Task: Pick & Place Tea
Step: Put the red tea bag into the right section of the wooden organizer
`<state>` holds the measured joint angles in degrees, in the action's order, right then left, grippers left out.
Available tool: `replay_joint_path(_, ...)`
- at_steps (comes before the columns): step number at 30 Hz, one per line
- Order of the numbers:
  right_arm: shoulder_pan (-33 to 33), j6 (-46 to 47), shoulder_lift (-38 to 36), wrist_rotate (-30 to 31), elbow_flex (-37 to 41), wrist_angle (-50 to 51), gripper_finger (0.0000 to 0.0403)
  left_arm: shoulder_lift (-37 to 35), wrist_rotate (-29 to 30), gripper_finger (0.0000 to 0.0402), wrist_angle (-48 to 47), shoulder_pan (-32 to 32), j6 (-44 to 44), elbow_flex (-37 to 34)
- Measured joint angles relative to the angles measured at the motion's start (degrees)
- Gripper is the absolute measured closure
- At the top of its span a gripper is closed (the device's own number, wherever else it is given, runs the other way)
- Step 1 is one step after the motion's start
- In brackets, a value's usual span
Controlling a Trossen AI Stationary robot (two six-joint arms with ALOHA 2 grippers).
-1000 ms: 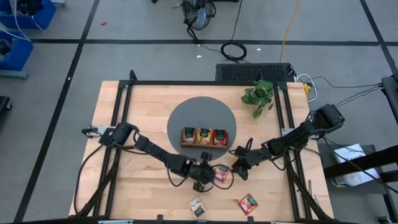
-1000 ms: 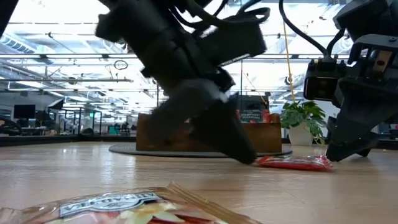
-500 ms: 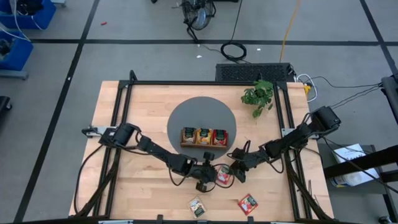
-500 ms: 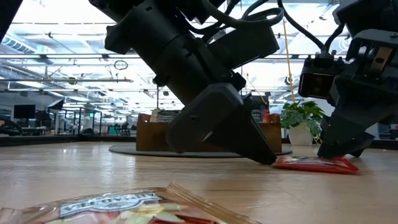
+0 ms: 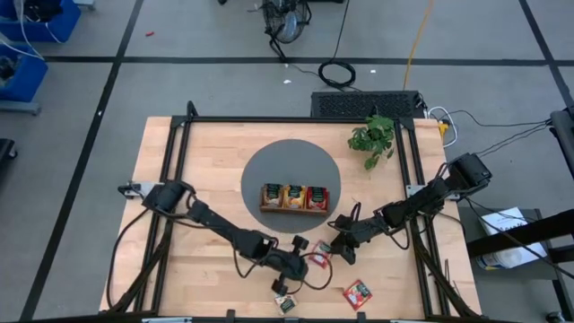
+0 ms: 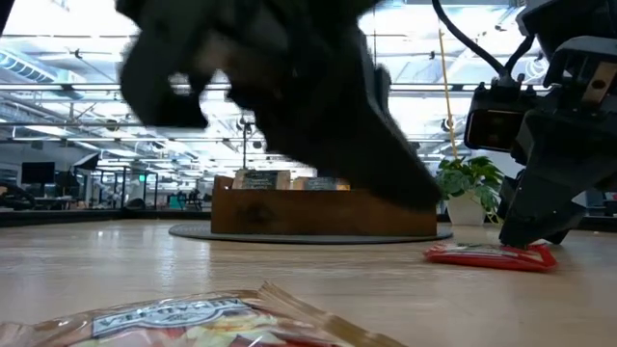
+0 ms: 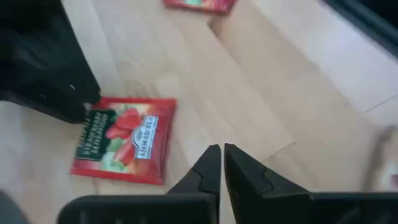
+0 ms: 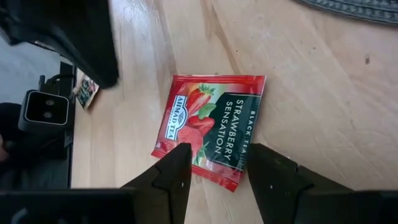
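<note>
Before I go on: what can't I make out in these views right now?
- Left gripper: motion-blurred in the low view.
- Tea packets in the wooden tray: labels too small in the high view; the tray wall hides them in the low view.
- Near pale packet: cut off by the low view's bottom edge.

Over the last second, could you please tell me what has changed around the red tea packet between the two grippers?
The left gripper has drawn back from the red strawberry tea packet toward the table's front edge, shut and empty. The packet has slid slightly toward the right gripper, which has stayed open over it, not gripping. The wooden tray, the plant and the two packets near the front edge are unchanged.
</note>
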<state>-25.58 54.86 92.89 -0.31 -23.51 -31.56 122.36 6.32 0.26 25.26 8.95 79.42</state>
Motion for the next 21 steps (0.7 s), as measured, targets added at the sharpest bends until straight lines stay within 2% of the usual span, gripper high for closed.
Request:
replay_joint_path(3,0.0,0.04,0.01,-0.01,0.0,0.0,0.0262,2.25,-1.84,0.0395,2.85,-0.68,-0.09,-0.02)
replay_joint_path(8,0.0,0.13,0.0,-1.35,0.02,0.25,0.0261,4.02,-2.66,0.0389,6.58,-1.65,-0.19,0.0)
replay_joint_path(13,0.07,-0.27,0.02,-2.05,0.02,0.38,0.0261,5.26,-6.89,0.0396,6.83,-4.01,-1.74,0.0)
replay_joint_path(21,0.11,-0.52,0.04,-2.87,0.02,1.08,0.0261,6.91,-8.06,0.0396,9.63,-5.72,-2.12,0.71)
